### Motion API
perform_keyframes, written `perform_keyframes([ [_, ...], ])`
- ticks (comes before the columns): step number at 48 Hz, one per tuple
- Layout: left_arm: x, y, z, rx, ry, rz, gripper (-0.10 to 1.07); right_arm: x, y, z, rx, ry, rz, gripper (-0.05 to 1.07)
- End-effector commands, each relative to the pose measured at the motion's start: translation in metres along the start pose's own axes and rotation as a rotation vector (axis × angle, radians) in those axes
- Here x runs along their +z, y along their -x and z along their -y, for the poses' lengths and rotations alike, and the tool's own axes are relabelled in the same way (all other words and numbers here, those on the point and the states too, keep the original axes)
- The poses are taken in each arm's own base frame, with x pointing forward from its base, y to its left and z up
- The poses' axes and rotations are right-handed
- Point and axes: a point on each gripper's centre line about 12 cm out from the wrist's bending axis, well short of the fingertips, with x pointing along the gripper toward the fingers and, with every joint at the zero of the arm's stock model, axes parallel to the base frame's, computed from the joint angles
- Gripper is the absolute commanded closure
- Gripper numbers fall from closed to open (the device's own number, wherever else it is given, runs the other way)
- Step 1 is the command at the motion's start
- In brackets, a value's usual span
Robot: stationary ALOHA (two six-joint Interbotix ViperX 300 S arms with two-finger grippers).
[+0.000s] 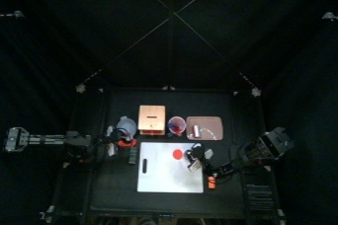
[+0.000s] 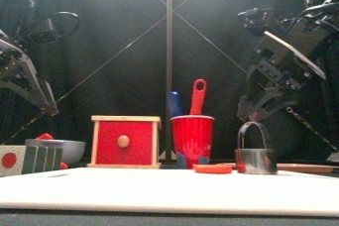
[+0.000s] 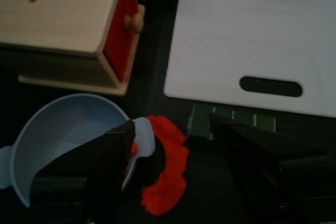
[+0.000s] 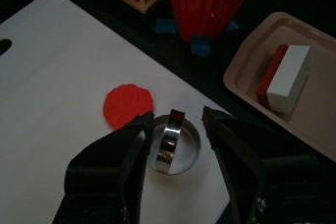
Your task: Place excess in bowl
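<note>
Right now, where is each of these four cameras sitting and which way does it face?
Top: high overhead, straight down on the white board; both arms show.
Front: table edge, level across the wooden box and red cup; arms hang behind.
Left wrist: above the bowl; open left gripper.
Right wrist: above the board's red disc; right gripper around a metal cutter.
Shared: both wrist views show the board.
</note>
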Motion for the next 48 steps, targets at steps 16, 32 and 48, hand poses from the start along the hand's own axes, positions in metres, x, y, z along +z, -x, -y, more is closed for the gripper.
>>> perform_keyframes([
  [16,0.016,0.004,0.011,-0.049,-0.020,0.019,0.02,0.009,0.007,-0.006,0.033,-0.034,0.006,0.21],
  [32,0.058,0.006,0.012,-0.048,0.042,-0.007,0.02,0.010,0.004,-0.005,0.030,-0.028,0.010,0.21],
  [48,0.034,-0.016,0.022,-0.050,0.049,-0.309,0.02,0.006,0.003,-0.002,0.027,-0.022,-0.003,0.21],
])
